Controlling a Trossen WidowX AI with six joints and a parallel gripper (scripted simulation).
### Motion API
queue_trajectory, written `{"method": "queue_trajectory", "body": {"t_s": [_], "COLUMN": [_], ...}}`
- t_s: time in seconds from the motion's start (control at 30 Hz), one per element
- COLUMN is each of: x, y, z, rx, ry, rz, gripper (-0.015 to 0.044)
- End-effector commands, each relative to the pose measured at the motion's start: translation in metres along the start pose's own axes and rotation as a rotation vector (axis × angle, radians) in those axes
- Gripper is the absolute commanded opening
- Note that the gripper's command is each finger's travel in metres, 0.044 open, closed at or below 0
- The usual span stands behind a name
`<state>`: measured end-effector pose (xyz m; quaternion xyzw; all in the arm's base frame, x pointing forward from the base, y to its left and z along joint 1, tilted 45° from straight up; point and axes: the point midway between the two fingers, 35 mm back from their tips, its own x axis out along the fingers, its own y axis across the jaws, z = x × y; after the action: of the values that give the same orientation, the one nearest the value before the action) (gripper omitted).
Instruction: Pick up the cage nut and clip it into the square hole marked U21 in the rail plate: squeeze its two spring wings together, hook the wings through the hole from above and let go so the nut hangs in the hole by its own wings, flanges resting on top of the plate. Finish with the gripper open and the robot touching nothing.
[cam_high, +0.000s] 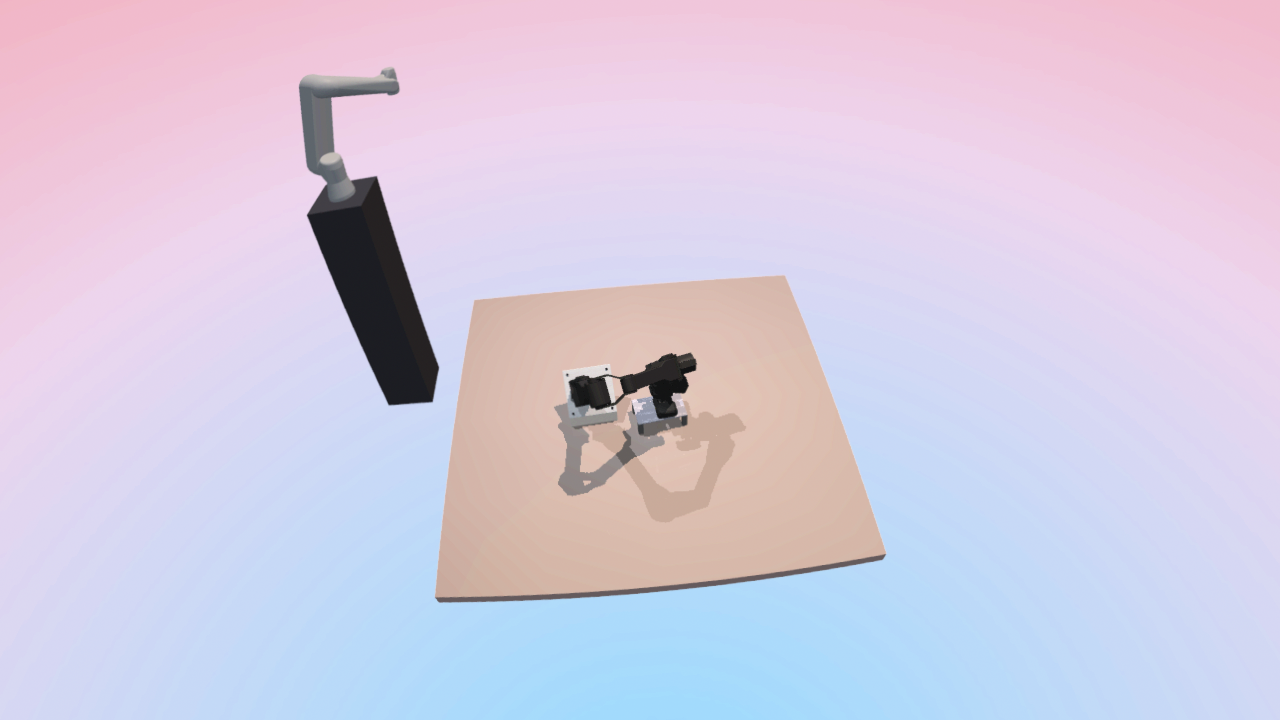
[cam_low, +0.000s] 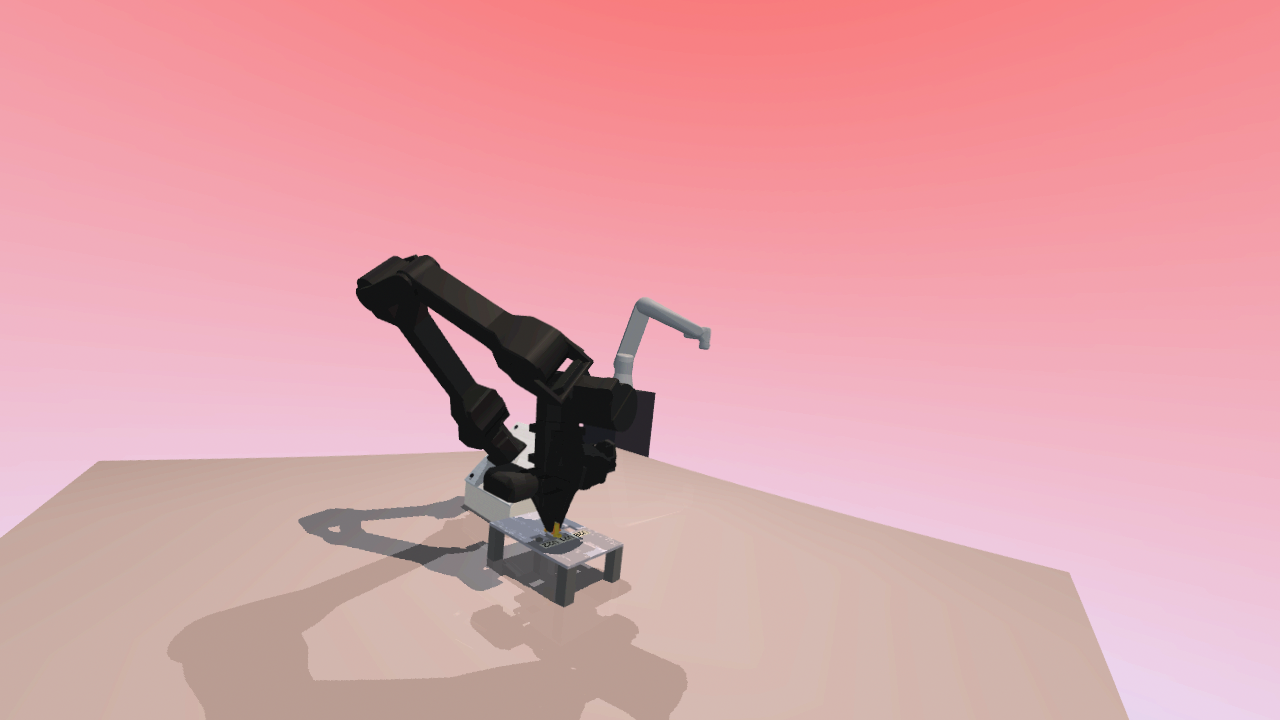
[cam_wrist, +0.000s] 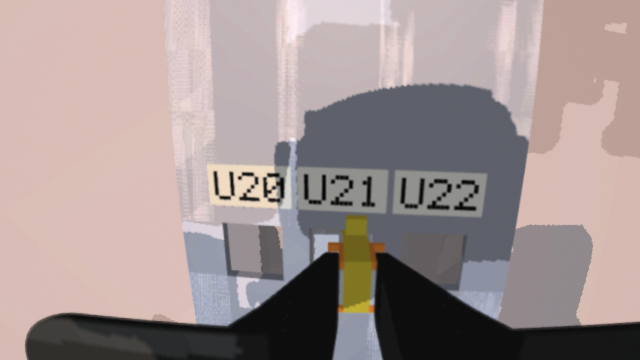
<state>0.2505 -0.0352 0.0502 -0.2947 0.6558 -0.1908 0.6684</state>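
Note:
The cage nut (cam_wrist: 357, 280) (cam_low: 555, 529) is yellow with orange wings. My gripper (cam_wrist: 355, 267) is shut on it, one black fingertip on each side. The nut is over the square hole marked U21 (cam_wrist: 325, 241), which shows only in part, to the left of the nut. I cannot tell whether the wings are in the hole or just above it. The rail plate (cam_wrist: 400, 135) (cam_low: 590, 556) is a shiny pale table-like plate on dark legs, with the labels U20, U21 and U22 above its holes. In the top view the arm hides the nut.
Hole U20 (cam_wrist: 250, 250) lies left of the nut and hole U22 (cam_wrist: 432, 257) right of it. The arm's white base plate (cam_high: 577, 369) stands beside the rail plate on the table (cam_high: 662, 555). A grey second arm (cam_high: 317, 125) stands on a dark pillar (cam_high: 366, 286) off the table.

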Motion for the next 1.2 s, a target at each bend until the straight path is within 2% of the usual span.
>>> {"method": "queue_trajectory", "body": {"t_s": [0.0, 1.17], "x": [0.0003, 0.0009], "y": [-0.0003, 0.0033], "z": [-0.0007, -0.0009], "rx": [0.000, 0.001], "ry": [0.002, 0.002], "rz": [-0.009, -0.087], "gripper": [0.0024, 0.0024]}}
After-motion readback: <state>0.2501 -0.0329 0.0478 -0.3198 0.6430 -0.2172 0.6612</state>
